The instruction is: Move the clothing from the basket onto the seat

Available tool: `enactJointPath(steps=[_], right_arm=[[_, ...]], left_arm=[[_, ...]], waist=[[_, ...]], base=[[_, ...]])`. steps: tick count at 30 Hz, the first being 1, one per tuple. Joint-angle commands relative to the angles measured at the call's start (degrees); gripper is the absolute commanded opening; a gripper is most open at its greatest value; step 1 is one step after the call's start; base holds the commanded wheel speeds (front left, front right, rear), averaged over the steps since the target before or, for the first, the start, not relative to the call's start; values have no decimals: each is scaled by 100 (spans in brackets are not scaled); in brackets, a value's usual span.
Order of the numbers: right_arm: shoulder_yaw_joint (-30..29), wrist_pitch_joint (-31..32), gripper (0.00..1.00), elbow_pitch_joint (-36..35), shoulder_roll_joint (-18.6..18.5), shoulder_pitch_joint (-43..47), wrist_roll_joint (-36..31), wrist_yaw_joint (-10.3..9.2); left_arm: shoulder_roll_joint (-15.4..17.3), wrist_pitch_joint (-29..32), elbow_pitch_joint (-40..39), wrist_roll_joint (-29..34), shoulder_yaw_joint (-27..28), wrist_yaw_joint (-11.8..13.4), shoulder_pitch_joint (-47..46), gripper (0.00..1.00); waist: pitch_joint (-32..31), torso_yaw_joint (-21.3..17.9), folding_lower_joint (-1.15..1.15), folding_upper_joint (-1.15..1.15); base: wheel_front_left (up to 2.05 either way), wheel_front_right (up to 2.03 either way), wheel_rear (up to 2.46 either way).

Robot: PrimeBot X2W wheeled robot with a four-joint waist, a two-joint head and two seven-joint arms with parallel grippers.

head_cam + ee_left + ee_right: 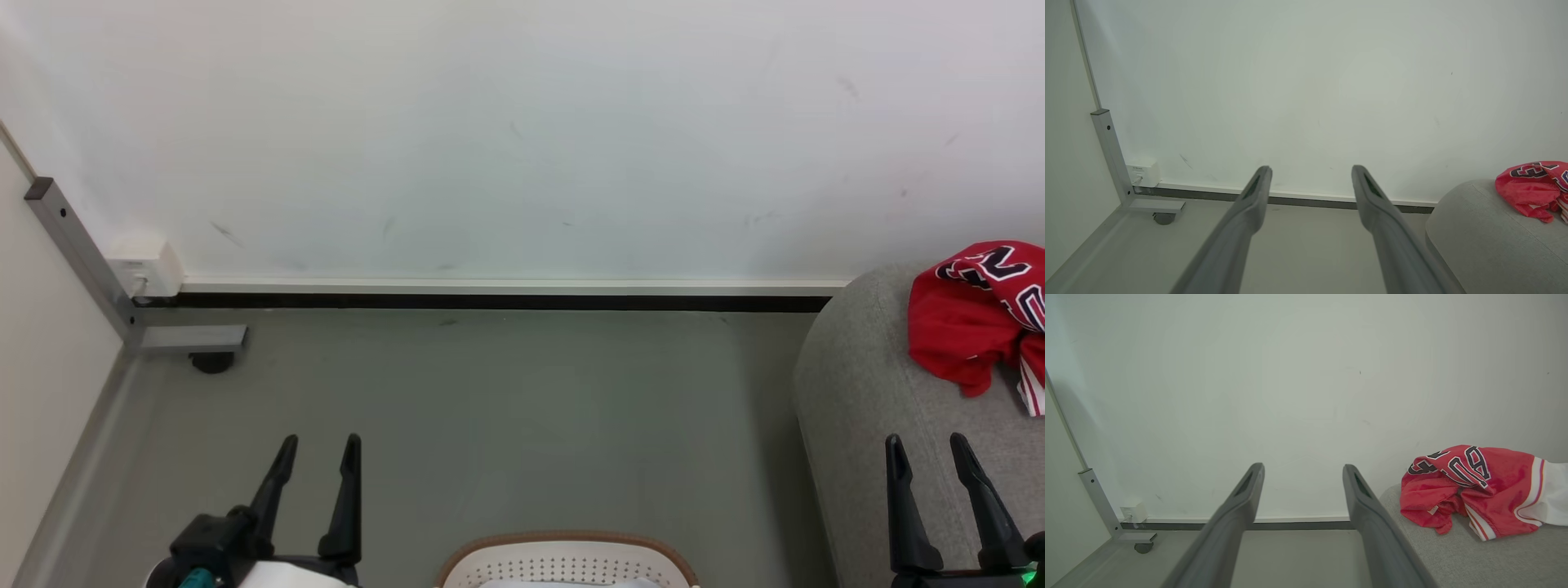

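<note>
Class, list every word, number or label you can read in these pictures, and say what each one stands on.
Red jersey on the seat: black-and-white lettering, folded over; no whole word reads.
White wall box: tiny grey mark, too small to read.
Nothing else carries text.

Beyond the matt dark fingers (904,506) of the right gripper (926,442), the red clothing (1470,490) is thin cloth with a slight sheen, lying on the seat (1474,563) of coarse matt grey weave, while between that gripper and the left gripper (321,441) the basket (563,565) is smooth white perforated plastic, brown-rimmed.
</note>
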Motion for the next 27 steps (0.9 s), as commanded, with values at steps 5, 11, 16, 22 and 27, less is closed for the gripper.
enactJointPath(steps=[5,11,16,22,27], right_arm=[[-2,-17,100,89,51,19,-111,-13],[22,-17,100,162,64,-20,-91,-13],[31,-17,100,184,53,-29,-68,-13],[48,-17,100,202,54,-39,-34,-13],[54,-17,100,233,26,-77,-11,-13]], left_arm=[[-92,-3,26,192,122,-120,11,100],[-171,-3,79,302,206,-211,-11,100],[-209,-3,115,377,252,-269,-26,100],[-241,-3,121,454,279,-309,-22,100],[-257,-3,117,480,314,-333,-32,100]], waist=[[2,-34,0,0],[-1,-35,0,0],[3,-31,0,0],[25,-58,0,0],[49,-97,0,0]], base=[[0,0,0],[0,0,0],[0,0,0],[0,0,0],[0,0,0]])
